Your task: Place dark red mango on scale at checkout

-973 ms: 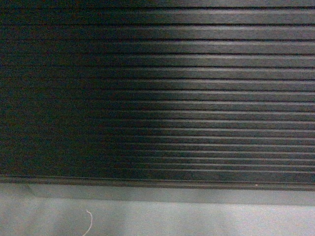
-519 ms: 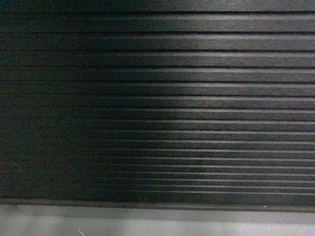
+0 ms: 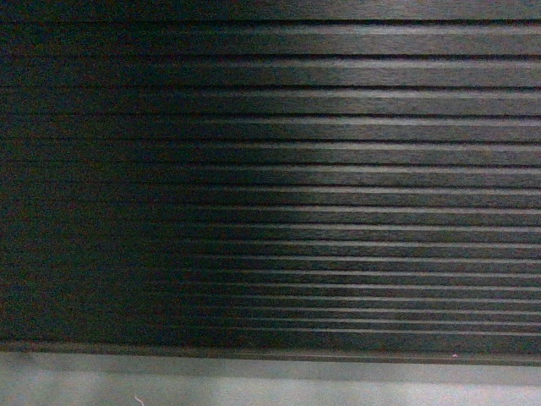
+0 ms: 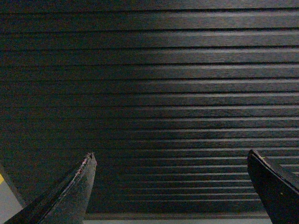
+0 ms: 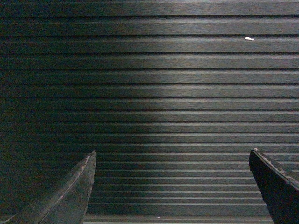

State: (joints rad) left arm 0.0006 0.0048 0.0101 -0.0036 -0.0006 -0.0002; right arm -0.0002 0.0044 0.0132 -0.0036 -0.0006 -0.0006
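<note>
Both grippers, left (image 4: 170, 186) and right (image 5: 172, 186), hang spread wide with nothing in them, pointed straight at the checkout (image 3: 270, 178) front.

From my seat, the ribbed black panel fills all three views; each wrist camera shows two dark fingers (image 4: 70, 196) low in frame, well apart. A grey floor (image 3: 270, 385) strip runs under the panel. I see no mango or scale. A small white speck (image 5: 249, 38) sits on a rib in the right wrist view.

Both grippers have 2 black, tapered fingers (image 4: 70, 196) (image 5: 70, 196), edges scuffed pale.
</note>
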